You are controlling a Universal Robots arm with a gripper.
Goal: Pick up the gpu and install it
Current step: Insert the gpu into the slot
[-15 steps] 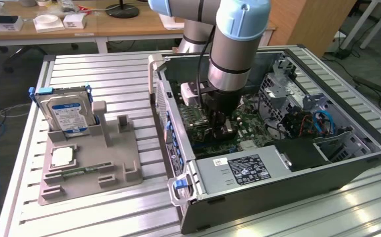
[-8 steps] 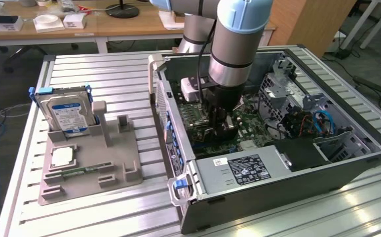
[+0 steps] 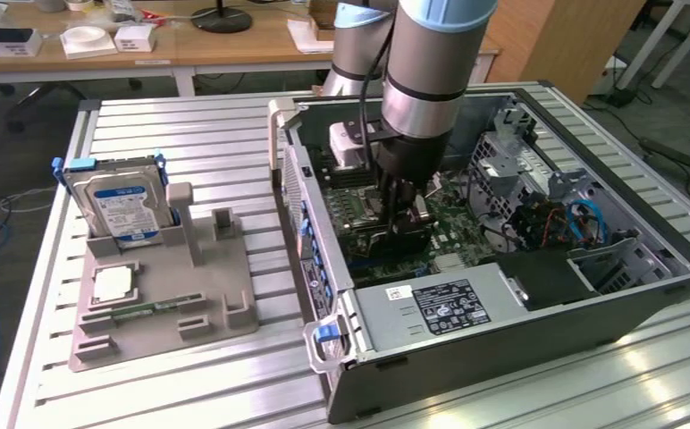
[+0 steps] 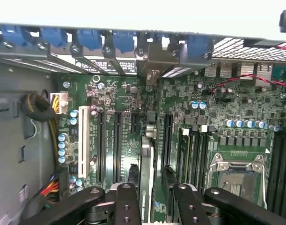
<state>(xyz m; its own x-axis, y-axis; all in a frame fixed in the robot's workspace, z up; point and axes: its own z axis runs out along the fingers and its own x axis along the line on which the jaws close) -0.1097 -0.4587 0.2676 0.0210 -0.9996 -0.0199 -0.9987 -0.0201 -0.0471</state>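
The gpu stands edge-on in a motherboard slot, a thin green card running between my fingers, with its silver end bracket up against the case's rear wall. My gripper straddles the card; its black fingers stand apart, and a gap shows between the card and the finger on the CPU-socket side. In the exterior view, the gripper reaches straight down into the open computer case, low over the motherboard.
Around the card lie black expansion slots, a white slot, the CPU socket and a cable bundle. At the exterior view's left, a grey holder carries a blue-labelled hard drive and a memory stick. The power supply sits at the case rear.
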